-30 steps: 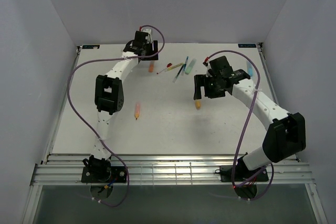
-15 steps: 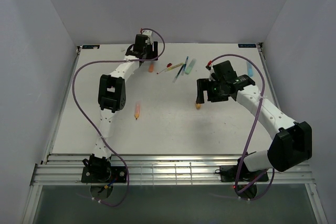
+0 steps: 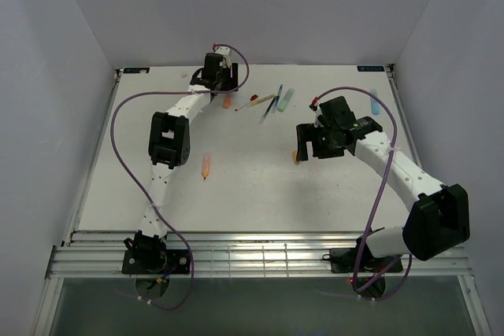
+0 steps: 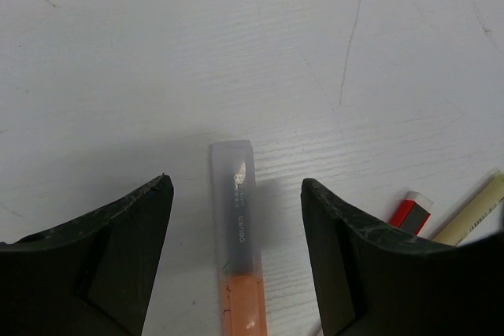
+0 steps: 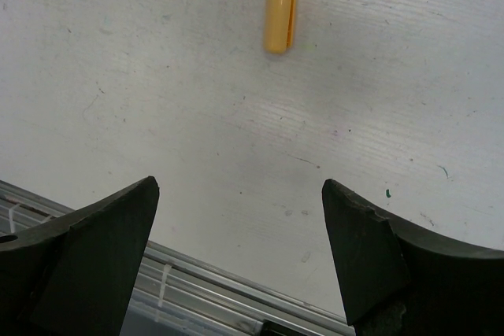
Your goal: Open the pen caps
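Observation:
My left gripper is open at the far side of the table. Its jaws straddle an orange pen with a translucent grey end, without touching it. The same pen shows in the top view just in front of the left gripper. My right gripper is open and empty. A loose orange cap lies flat on the table ahead of it, also seen from above under the right gripper. A red cap lies to the right of the left jaws.
A second orange pen lies left of centre. Several thin pens and a pale green one lie in a cluster at the back. A blue piece lies at the far right. A metal rail runs along the table's near edge.
The left gripper has lowered towards the orange pen at the back. The right arm has swung outward and its gripper has drawn slightly right; the orange cap stays on the table.

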Motion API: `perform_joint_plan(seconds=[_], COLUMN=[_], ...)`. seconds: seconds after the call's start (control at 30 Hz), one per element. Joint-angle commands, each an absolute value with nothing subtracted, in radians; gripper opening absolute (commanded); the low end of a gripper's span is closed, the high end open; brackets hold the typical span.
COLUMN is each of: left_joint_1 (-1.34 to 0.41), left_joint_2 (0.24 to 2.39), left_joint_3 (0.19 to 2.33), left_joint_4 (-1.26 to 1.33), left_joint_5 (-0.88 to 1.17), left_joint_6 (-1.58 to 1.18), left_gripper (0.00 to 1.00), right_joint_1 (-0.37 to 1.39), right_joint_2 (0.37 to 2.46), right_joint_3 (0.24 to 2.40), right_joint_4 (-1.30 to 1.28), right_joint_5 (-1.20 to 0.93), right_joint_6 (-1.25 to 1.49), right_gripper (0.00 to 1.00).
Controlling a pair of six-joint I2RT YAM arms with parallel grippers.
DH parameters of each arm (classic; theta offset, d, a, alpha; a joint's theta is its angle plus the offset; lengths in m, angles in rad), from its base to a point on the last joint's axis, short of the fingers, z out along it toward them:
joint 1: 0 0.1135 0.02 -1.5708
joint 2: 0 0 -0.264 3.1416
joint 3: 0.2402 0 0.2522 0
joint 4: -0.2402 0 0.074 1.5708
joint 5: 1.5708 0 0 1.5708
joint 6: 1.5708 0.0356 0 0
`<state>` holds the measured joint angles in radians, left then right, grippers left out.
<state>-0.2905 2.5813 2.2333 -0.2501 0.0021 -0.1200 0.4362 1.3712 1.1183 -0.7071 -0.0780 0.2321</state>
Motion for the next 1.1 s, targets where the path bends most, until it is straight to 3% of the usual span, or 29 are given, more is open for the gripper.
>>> perform_joint_plan(seconds=[0.0,0.6,0.83,0.93,0.97,1.07], left_joint_1=[-0.298,-0.324,-0.324,-0.324,-0.322,-0.319], left_joint_2=[2.589,2.617,2.622,2.615,2.614,2.605], left_joint_3=[2.235,2.197,2.186,2.184,2.186,2.204], left_joint_4=[-0.229,-0.253,-0.265,-0.264,-0.264,-0.261], left_joint_5=[-0.038,-0.083,-0.074,-0.058,-0.055,-0.040], left_joint_6=[-0.106,-0.084,-0.109,-0.115,-0.120,-0.126], left_gripper=[0.76,0.68,0.52,0.42,0.33,0.27], right_joint_1=[0.437,0.439,0.437,0.437,0.439,0.439], right_joint_2=[1.338,1.321,1.322,1.327,1.327,1.341], right_joint_3=[1.111,1.100,1.104,1.108,1.109,1.118], right_joint_4=[-0.690,-0.687,-0.689,-0.689,-0.689,-0.692], right_joint_5=[-0.071,-0.052,-0.052,-0.052,-0.051,-0.052], right_joint_6=[0.224,0.215,0.216,0.216,0.216,0.218], right_gripper=[0.90,0.90,0.90,0.90,0.90,0.90])
